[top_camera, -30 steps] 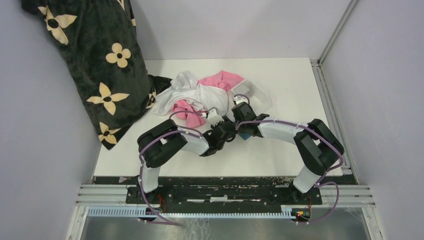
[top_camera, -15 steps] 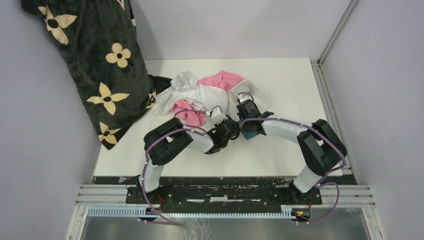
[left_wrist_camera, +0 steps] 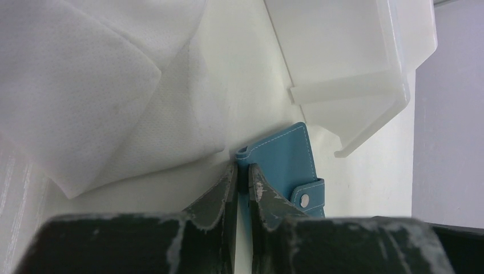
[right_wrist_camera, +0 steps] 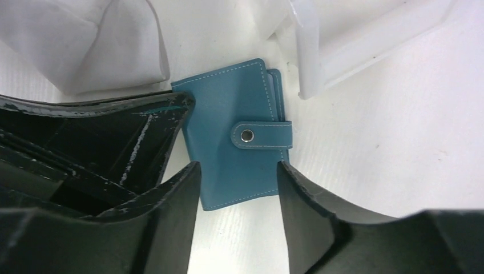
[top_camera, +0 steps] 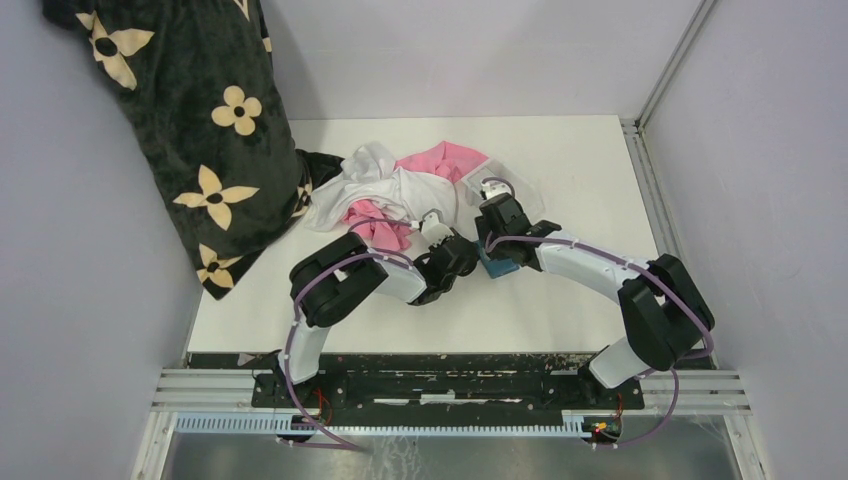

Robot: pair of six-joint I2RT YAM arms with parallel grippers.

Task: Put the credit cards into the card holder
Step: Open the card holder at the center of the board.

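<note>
The card holder (right_wrist_camera: 231, 142) is a teal-blue wallet lying flat on the white table, its snap tab fastened. My left gripper (left_wrist_camera: 242, 171) is shut on the holder's (left_wrist_camera: 285, 160) folded edge, with blue showing between the two tips. My right gripper (right_wrist_camera: 237, 174) hovers open just above the holder's near edge, one finger on each side, touching nothing. In the top view both grippers meet over the holder (top_camera: 493, 268) at mid-table. No credit cards are in view in any frame.
A clear plastic tray (left_wrist_camera: 354, 51) (top_camera: 520, 190) lies just beyond the holder. A heap of white and pink clothes (top_camera: 400, 185) sits to its left, with white cloth (left_wrist_camera: 85, 85) close to my left fingers. A black flowered blanket (top_camera: 190, 120) hangs at the far left.
My left gripper has closed onto the holder's edge. My right gripper closed somewhat, then opened wider, and its arm swung out to the right.
</note>
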